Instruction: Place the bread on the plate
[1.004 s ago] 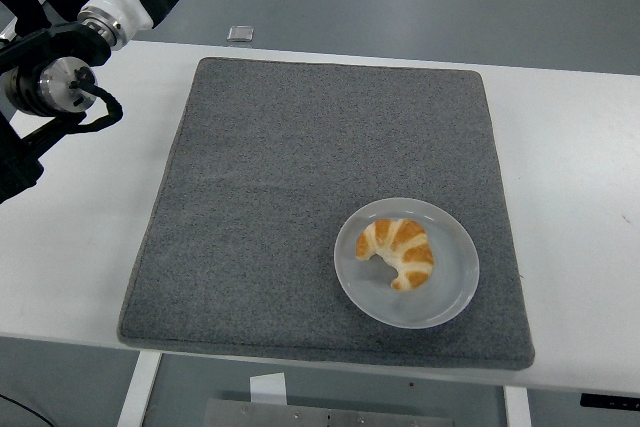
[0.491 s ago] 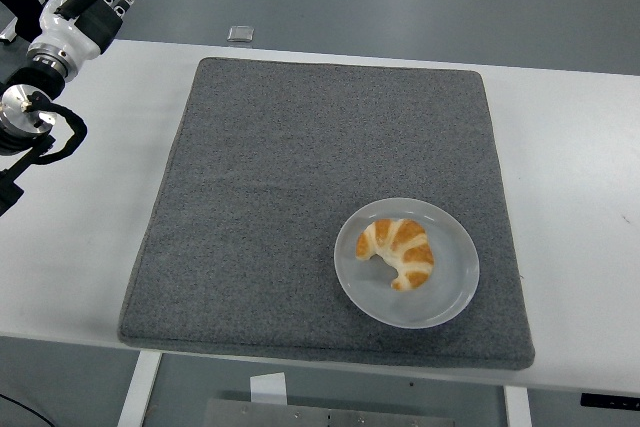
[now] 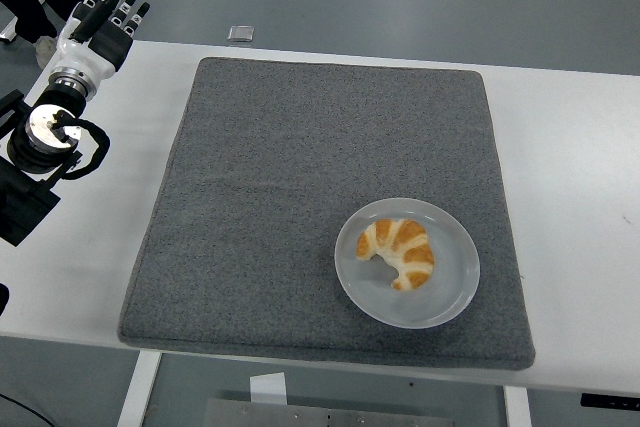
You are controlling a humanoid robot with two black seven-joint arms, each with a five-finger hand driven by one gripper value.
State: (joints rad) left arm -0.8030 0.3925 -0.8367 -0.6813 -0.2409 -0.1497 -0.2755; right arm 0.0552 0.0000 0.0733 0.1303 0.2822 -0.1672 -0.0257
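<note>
On the plate (image 3: 450, 299), the bread (image 3: 398, 252) sits settled, job looking done.
The left robot hand (image 3: 107, 15) hovers far off, fingers straight and empty, clear of the mat (image 3: 300, 167).

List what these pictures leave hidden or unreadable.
- Head view: the left hand sits at the top left corner; its arm runs off the left edge.
- Right arm: out of frame.
- Small object beyond the table: too small to identify.
- Underside of the croissant on the plate: hidden by the croissant itself.
</note>
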